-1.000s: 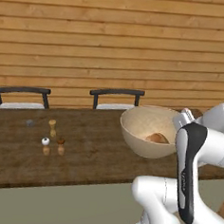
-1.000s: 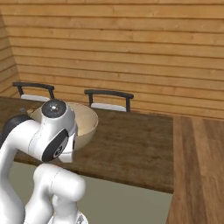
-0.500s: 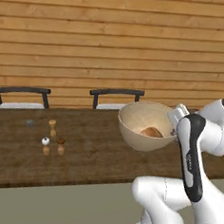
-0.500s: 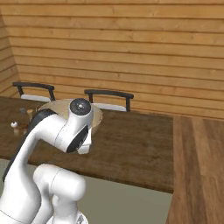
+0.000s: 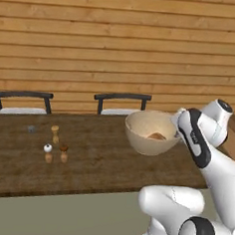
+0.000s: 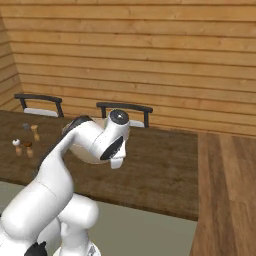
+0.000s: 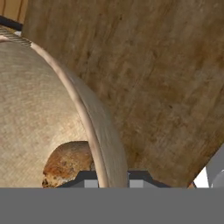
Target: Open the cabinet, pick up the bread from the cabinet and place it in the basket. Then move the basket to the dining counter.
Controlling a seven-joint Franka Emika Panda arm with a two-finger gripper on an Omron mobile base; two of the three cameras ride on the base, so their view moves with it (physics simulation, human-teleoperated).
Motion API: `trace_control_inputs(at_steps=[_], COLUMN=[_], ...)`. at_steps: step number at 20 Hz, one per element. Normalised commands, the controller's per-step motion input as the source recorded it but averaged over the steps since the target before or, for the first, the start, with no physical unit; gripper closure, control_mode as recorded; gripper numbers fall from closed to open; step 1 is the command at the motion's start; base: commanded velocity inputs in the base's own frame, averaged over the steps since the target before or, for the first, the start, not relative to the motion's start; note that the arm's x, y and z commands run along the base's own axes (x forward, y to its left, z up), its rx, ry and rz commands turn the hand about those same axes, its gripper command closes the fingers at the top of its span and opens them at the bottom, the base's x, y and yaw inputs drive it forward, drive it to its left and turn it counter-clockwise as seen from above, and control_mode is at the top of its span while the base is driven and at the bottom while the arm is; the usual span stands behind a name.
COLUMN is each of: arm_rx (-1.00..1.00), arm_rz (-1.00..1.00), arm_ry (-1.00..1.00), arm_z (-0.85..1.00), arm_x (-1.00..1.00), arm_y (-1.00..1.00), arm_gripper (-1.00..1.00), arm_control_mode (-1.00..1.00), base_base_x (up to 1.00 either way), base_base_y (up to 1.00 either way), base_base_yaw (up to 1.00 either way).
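**Basket carried by its rim above the dining counter**

The basket point(image 5: 150, 133) hangs in the air over the near right part of the dining counter point(image 5: 86, 157), with the bread point(image 5: 156, 136) lying inside it. The gripper point(image 7: 112, 178) grasps the basket at its right-hand rim: in the hand view the rim wall passes straight between the two fingertips point(image 7: 86, 180), one inside the bowl and one outside, so the jaws are clamped on that wall. A rim pinch suits a smooth, bowl-shaped vessel too wide to be spanned, and holding it roughly level keeps the loaf from rolling out. In the left base view the basket's underside sits clear of the tabletop, so the set-down is judged not yet made; the dark wood below it is bare, well apart from the small shakers point(image 5: 55, 145) to the left and the black-framed chairs point(image 5: 121, 103) behind.

The basket is round, tan-beige and smooth-sided, with a thick rounded lip and a faintly woven inner surface. The bread is a small golden-brown lump with a mottled crust, resting low against the inner wall near the gripped side, far smaller than its container.
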Motion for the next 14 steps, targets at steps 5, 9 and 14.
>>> trace_control_inputs(at_steps=[5,9,14], arm_rx=[-0.02,-0.03,-0.01], arm_rz=[-0.01,0.00,0.00], arm_ry=[0.01,-0.01,-0.04], arm_z=[-0.53,-0.56,-0.49], arm_x=[0.78,0.62,0.09], arm_y=[-0.05,0.00,0.00], arm_gripper=[1.00,1.00,1.00], arm_control_mode=[-1.00,-1.00,-1.00], base_base_x=[0.00,0.00,0.00], base_base_y=[0.00,0.00,0.00], base_base_yaw=[0.00,0.00,0.00])
